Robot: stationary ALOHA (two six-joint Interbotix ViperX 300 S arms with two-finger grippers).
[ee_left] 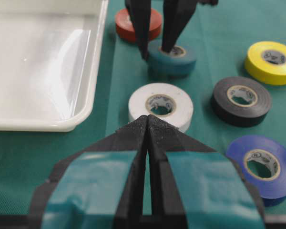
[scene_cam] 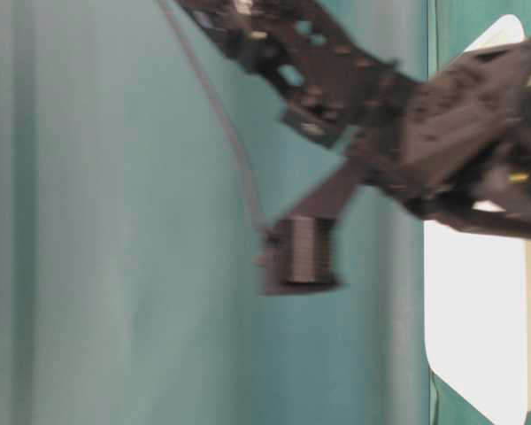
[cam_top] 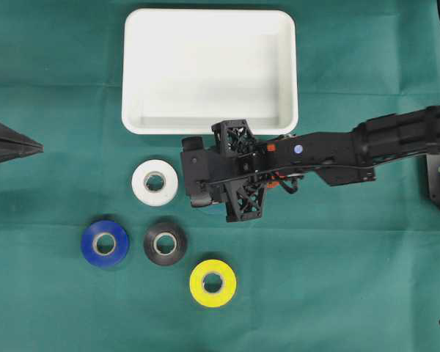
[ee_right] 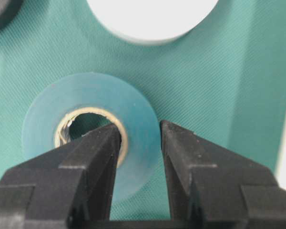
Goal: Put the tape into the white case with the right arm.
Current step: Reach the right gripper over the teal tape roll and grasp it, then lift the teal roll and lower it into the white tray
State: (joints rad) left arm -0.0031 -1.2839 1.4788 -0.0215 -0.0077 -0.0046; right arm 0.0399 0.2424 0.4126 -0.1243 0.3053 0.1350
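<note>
- The right end effector (ee_right: 138,138) is clamped on the wall of a teal tape (ee_right: 90,138): one finger (ee_right: 93,157) sits inside the core hole, the other (ee_right: 190,157) outside the rim.
- In the left wrist view the same two fingers come straight down onto the teal tape (ee_left: 171,59), which is held tilted, just off the bench (ee_left: 205,28).
- From overhead the right arm (cam_top: 337,150) reaches in from the right edge, its end effector just below the case's lower rim; the teal tape is hidden beneath it there.
- A red tape (ee_left: 138,24) lies just behind the teal one, close to the case's corner.
- The white case (cam_top: 209,125) sits at the upper middle of the green bench (cam_top: 352,293), with nothing in it.
- A white tape (cam_top: 155,182) lies just left of the right end effector.
- Lower down, a blue tape (cam_top: 105,243) and a black tape (cam_top: 165,243) lie side by side, and a yellow tape (cam_top: 213,282) lies below and right of the black one. All are flat and apart from each other.
- The left end effector (ee_left: 148,124) has its fingers pressed together, holding nothing, pointing toward the white tape from the left edge of the bench.
- The table-level view is blurred; only dark arm parts and a part of the white case show.
</note>
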